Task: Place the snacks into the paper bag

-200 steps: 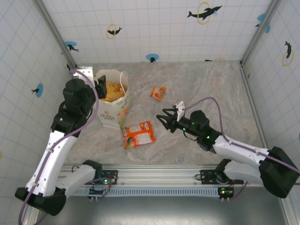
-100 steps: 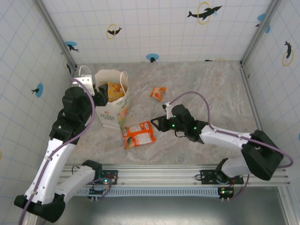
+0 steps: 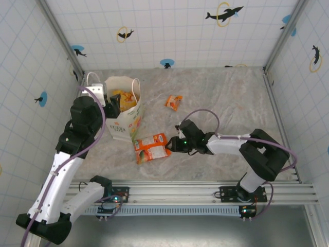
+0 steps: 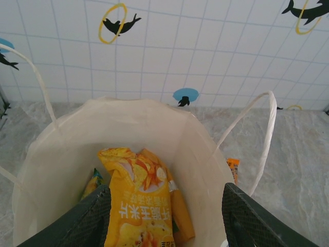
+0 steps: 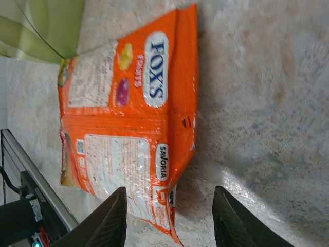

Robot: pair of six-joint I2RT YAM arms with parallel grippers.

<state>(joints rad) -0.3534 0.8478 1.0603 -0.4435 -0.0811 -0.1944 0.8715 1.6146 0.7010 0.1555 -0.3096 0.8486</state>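
Observation:
The white paper bag [image 3: 125, 114] stands upright at the left. Inside it [image 4: 200, 149] lie a yellow snack packet [image 4: 134, 206], an orange one under it and a green-edged one [image 4: 91, 182]. My left gripper [image 3: 113, 101] hangs open over the bag's mouth [image 4: 167, 213], holding nothing. A large orange snack packet [image 3: 151, 147] lies flat on the table in front of the bag. My right gripper [image 3: 172, 145] is open and low at that packet's right edge, its fingers on either side of the packet's corner [image 5: 169, 206]. A small orange packet [image 3: 174, 102] lies farther back.
The marble table [image 3: 231, 98] is walled by tiled panels on three sides. The bag's string handles [image 4: 264, 139] rise beside my left fingers. A metal rail [image 3: 195, 191] runs along the near edge.
My right gripper has travelled left and down to the large orange packet's right edge. My left gripper has shifted slightly over the bag's mouth, and the yellow packet lies in the bag.

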